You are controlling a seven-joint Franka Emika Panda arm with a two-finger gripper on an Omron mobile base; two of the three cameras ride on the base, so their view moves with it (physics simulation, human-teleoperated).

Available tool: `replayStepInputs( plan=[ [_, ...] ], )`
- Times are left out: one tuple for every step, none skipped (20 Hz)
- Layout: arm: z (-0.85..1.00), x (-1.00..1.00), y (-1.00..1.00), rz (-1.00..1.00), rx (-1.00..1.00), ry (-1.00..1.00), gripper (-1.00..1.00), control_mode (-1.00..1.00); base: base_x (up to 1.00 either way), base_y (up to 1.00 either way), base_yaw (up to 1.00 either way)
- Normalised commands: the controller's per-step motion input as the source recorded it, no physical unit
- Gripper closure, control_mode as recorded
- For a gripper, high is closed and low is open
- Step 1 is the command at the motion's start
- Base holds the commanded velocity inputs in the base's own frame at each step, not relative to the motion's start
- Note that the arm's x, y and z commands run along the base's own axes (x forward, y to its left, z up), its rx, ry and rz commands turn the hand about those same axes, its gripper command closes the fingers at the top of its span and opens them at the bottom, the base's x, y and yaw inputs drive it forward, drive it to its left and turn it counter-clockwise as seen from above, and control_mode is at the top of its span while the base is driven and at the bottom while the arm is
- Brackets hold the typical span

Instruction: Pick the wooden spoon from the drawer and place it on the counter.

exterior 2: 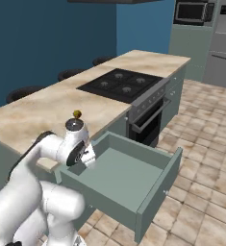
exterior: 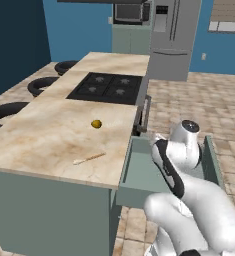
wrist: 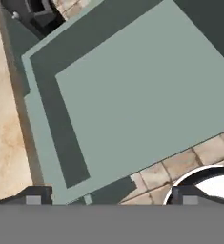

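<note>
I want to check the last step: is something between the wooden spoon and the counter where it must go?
Nothing visible is in the way: the wooden spoon already lies flat on the counter, near its front edge. The drawer stands open, its floor bare. The claw hangs open above the drawer.

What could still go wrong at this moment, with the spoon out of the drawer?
1. The thin light-tan wooden spoon lies close to the beige marble counter's front edge; a nudge might knock it off.
2. The wide grey-green drawer stands pulled out with the open gripper over it; the arm or base could bump it when retreating.
</note>
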Motion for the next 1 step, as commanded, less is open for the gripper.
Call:
replayStepInputs(
  plan=[
    [-0.5, -0.9, -0.5, 0.09, -0.41, 0.0, -1.0, -1.0, 0.0, 0.0, 0.0]
  ],
)
